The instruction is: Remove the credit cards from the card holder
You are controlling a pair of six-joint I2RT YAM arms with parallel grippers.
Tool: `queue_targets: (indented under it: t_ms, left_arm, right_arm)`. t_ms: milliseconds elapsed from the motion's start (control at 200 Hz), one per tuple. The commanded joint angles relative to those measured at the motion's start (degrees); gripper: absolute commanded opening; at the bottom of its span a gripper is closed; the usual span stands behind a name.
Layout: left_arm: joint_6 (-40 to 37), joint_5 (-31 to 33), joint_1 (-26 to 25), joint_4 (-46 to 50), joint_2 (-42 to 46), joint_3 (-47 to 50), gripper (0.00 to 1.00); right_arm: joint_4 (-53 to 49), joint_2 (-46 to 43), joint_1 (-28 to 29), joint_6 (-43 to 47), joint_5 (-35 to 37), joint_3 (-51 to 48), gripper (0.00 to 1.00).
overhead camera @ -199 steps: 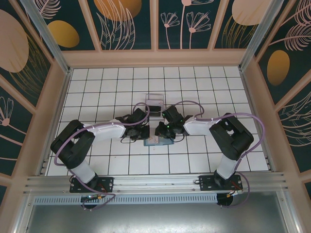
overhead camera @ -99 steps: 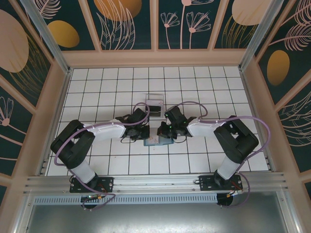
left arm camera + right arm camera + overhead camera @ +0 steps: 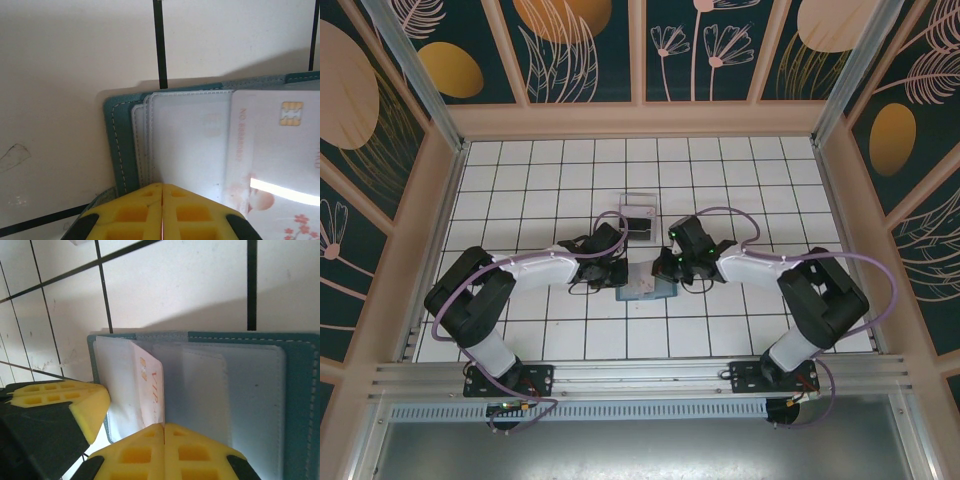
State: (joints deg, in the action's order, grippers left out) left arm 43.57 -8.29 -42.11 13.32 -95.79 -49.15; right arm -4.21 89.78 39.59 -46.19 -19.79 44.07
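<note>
- My two arms are bolted to the metal rail (image 3: 640, 378) at the near edge of the white tiled worktop (image 3: 540, 180), and both reach inward towards its middle.
- My left pincer (image 3: 162, 192) has its yellow fingers pressed flat together. The tips sit over the left edge of the soft slate-blue bifold card holder (image 3: 114, 145). I cannot tell whether anything is caught between them.
- The card holder lies open and flat on the worktop between my two pincers, with its clear plastic sleeves (image 3: 190, 140) facing up.
- My right pincer (image 3: 164, 432) is closed tight on the edge of a thin white credit card (image 3: 150, 385) with orange lettering.
- That card tilts up out of a sleeve on the left half of the card holder, and its far end is tucked inside.
- From the right wrist, a yellow finger (image 3: 60, 400) of my left pincer shows just beside the card holder's left edge.
- Further out, a small clear plastic tray (image 3: 625, 205) with something dark inside sits apart from the card holder.
- The patterned dark walls (image 3: 580, 50) stand beyond.
</note>
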Motion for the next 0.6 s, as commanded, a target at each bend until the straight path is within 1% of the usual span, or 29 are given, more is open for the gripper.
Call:
queue_targets:
  t_ms: [0,225,345,510,596]
  left_arm:
    - [-1.5,3.2,0.3,5.0,-2.0,1.0,0.09]
    - [-2.3,4.5,0.5,5.8,-1.0,1.5,0.08]
    - [-2.8,4.8,0.5,6.0,-0.2,2.1,0.09]
    - [-3.6,6.0,1.1,6.9,1.2,3.1,0.09]
    - [-4.2,6.4,1.8,7.2,2.1,3.8,0.09]
  right_arm:
    - [-3.6,-2.6,-0.9,1.7,2.4,-0.5,0.00]
    - [-5.7,-4.3,-1.3,3.5,3.2,1.6,0.00]
    - [-5.3,-5.9,-1.3,4.7,3.7,2.0,0.00]
    - [-9.8,-7.2,-1.4,7.9,8.3,4.4,0.00]
    - [-12.0,-6.8,-1.4,9.1,9.5,5.5,0.00]
